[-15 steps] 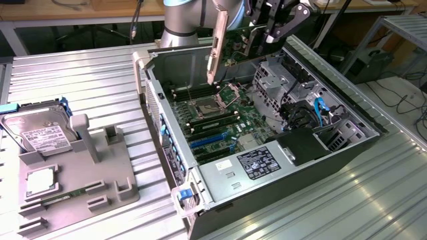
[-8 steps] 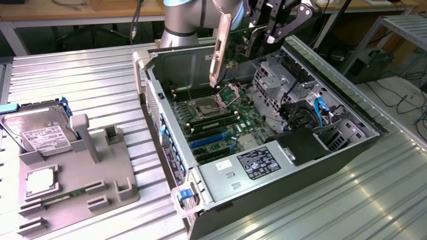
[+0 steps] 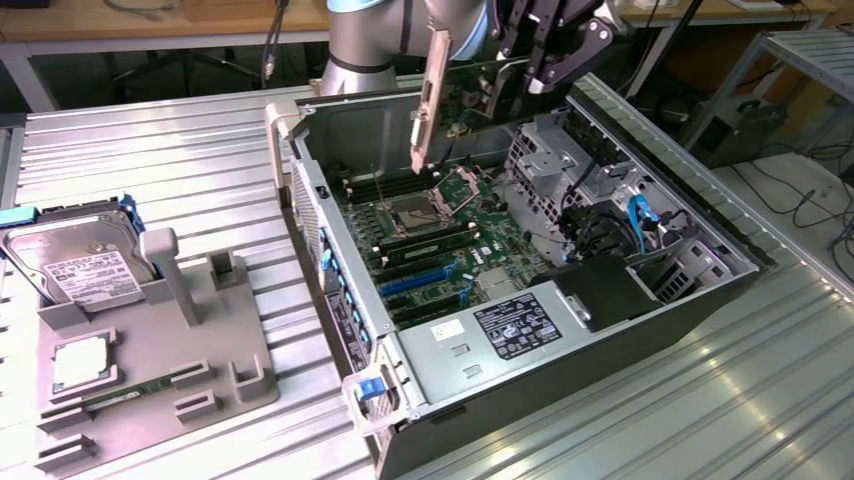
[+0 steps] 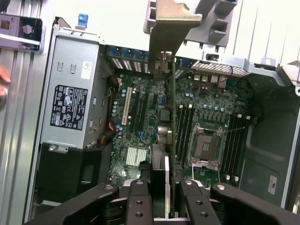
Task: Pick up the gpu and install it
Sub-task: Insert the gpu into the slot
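The gpu (image 3: 434,95) hangs on edge above the open computer case (image 3: 334,290), its silver end bracket pointing down toward the motherboard (image 3: 441,250). My gripper (image 3: 534,60) is shut on the card's far end, high over the back of the case. From the wrist, the gpu (image 4: 171,112) appears edge-on, a thin green line with its silver bracket at the far end. It is clamped in my gripper (image 4: 166,199) between the black fingers (image 4: 138,201). The card floats over the motherboard (image 4: 206,112), apart from the expansion slots (image 4: 125,105).
A power supply (image 3: 514,325) fills the near end of the case, and a drive cage (image 3: 561,150) with blue cables stands at the exterior view's right. On the exterior view's left a grey fixture (image 3: 234,385) holds a hard drive (image 3: 80,260) and a memory stick (image 3: 127,395).
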`<action>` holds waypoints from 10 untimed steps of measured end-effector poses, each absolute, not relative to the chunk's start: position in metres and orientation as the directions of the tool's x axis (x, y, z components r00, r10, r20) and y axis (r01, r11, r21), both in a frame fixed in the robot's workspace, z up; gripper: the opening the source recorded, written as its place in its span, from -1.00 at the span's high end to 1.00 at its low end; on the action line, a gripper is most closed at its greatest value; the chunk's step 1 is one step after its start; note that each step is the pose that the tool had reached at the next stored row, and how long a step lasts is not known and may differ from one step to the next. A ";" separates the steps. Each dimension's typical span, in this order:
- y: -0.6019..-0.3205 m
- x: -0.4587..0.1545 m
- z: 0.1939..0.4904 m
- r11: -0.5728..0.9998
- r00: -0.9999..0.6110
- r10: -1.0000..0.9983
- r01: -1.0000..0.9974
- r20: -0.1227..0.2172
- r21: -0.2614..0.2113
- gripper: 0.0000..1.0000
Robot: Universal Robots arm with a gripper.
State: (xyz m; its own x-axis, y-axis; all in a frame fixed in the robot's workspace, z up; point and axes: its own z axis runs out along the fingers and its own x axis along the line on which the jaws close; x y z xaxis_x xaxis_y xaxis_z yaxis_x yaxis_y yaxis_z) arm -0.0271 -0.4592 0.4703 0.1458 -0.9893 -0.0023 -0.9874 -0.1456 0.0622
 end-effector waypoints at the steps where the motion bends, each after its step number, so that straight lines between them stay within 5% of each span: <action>1: -0.459 -0.027 0.470 -0.130 0.131 -0.991 -0.989 -0.002 0.062 0.45; 10: -0.459 -0.027 0.462 -0.108 0.107 -0.994 -0.992 -0.008 0.062 0.45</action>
State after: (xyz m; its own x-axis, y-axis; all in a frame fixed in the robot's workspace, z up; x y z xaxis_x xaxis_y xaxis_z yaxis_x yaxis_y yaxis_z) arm -0.0271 -0.4592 0.4624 0.1075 -0.9942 -0.0080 -0.9923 -0.1078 0.0615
